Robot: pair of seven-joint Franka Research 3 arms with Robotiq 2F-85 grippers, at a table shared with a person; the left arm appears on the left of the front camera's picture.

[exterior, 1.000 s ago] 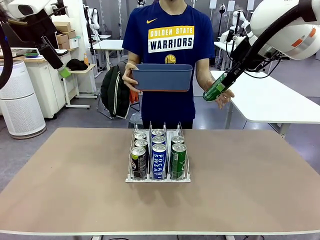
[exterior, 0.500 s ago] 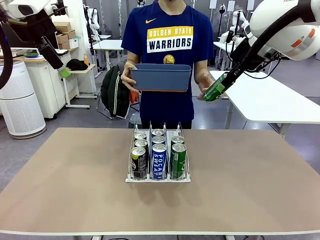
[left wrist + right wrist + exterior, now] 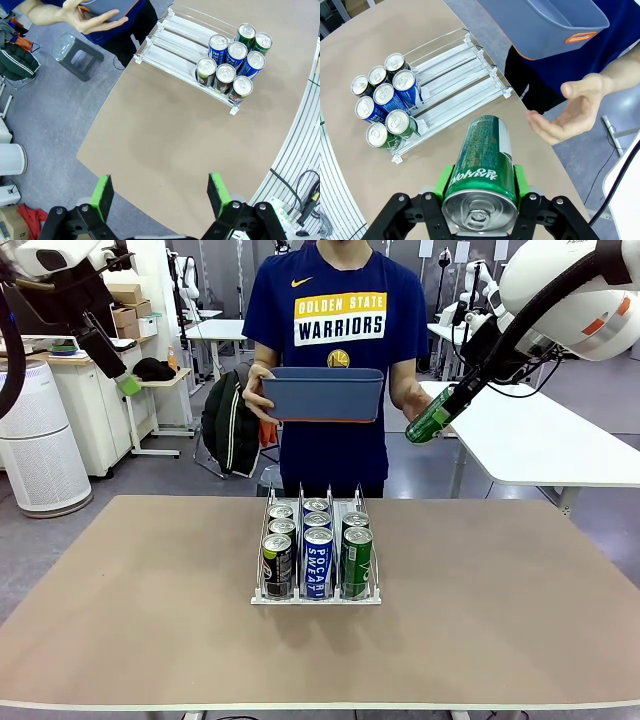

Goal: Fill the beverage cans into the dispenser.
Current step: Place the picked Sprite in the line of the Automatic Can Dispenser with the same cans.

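- At the far side of a brown table (image 3: 150, 610), a person in a blue shirt holds a blue-grey bin (image 3: 323, 394) against the chest with one hand (image 3: 258, 390), while the other hand (image 3: 570, 107) is open, palm up, just beside the robot's raised can.
- The right gripper (image 3: 480, 192) pinches a green can (image 3: 482, 167) between its green pads, gripping the can's sides near the silver top; in the front view the can (image 3: 432, 417) hangs tilted in the air, high above the table's far right, apart from the rack.
- The dispenser (image 3: 316, 595) sits at the middle of the table, its three lanes split by thin upright dividers on a white base.
- Eight cans crowd its near end: a dark can with a yellow-green band (image 3: 277, 564), a blue-white Pocari Sweat can (image 3: 318, 562) and a green can in the front row (image 3: 356, 560), with more behind them in each lane.
- The far ends of the lanes, towards the person, lie bare in both wrist views.
- The left gripper (image 3: 160, 192) is held high over the table's left edge, its fingers spread wide and holding nothing, well apart from the rack.
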